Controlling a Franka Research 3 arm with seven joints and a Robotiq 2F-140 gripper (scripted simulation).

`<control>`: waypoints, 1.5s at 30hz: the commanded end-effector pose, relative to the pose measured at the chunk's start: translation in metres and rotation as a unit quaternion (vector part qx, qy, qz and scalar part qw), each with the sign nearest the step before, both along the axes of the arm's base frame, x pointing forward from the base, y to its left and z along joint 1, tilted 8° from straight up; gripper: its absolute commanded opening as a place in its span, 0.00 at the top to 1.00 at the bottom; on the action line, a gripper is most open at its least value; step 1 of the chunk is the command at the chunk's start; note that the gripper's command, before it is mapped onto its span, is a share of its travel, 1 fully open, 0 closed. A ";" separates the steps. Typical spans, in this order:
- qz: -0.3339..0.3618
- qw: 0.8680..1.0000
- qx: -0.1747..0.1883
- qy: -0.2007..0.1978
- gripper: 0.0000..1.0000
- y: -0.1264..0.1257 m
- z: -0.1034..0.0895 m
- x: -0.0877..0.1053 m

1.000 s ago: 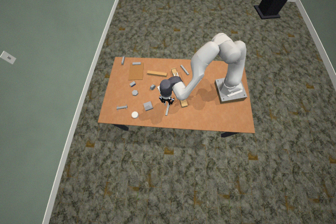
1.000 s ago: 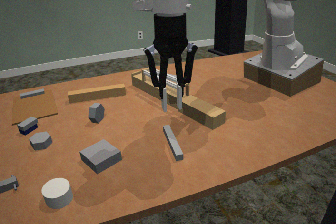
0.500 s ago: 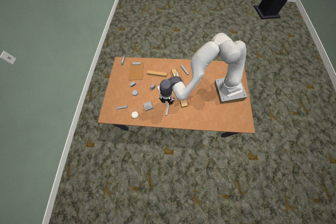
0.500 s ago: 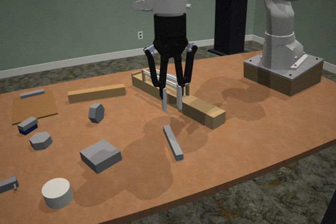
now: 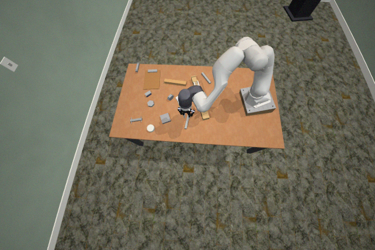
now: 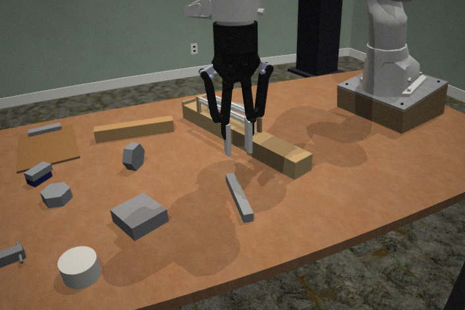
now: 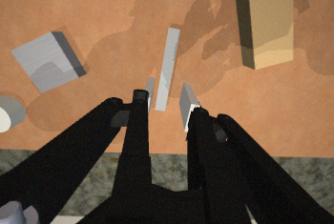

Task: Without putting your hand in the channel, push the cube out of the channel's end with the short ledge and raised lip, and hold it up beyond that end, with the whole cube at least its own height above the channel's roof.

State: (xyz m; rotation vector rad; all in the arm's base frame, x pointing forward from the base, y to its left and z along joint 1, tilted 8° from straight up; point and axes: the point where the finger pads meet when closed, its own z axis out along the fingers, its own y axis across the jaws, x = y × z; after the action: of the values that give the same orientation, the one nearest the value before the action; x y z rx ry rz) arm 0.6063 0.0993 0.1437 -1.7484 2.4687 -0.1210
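The tan channel [image 5: 205, 115] [image 6: 202, 116] [image 7: 272, 15] lies on the table, with pale roof rails [image 6: 232, 104] over its middle. In the exterior view its far-left end has a short ledge with a raised lip [image 6: 188, 101]; the other end is long and flat-topped. A trace of red shows behind my fingers under the rails; the rest of the cube is hidden. My gripper [image 5: 185, 115] [image 6: 238, 152] [image 7: 167, 91] is partly open and empty, pointing down outside the channel. A loose grey bar [image 5: 186, 122] [image 6: 239, 197] [image 7: 168, 68] lies on the table below the fingers.
A grey block [image 5: 164, 118] [image 6: 139, 214] [image 7: 45, 63] and a white-topped cylinder [image 5: 150, 128] [image 6: 79, 266] stand toward the front left. A tan beam [image 5: 175, 82] [image 6: 133, 129] lies left of the channel. Another grey bar [image 5: 205, 77] lies behind it.
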 end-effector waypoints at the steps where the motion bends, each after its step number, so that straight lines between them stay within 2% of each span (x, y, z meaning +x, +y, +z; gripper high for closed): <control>1: -0.003 1.000 0.000 -0.001 0.77 -0.001 -0.011 0.002; 9: -0.003 1.000 0.000 -0.001 0.77 -0.001 -0.063 0.010; 13: -0.003 1.000 0.000 -0.001 0.77 -0.001 -0.080 0.012; 23: -0.003 1.000 0.000 -0.001 0.77 -0.001 -0.085 0.013; 37: -0.003 1.000 0.000 -0.001 0.77 -0.001 -0.108 0.016; 45: -0.003 1.000 0.000 -0.001 0.77 -0.001 -0.108 0.016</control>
State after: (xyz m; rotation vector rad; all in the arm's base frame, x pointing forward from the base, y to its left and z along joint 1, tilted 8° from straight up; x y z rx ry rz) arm 0.6202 0.0978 0.0345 -1.7536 2.4709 -0.1186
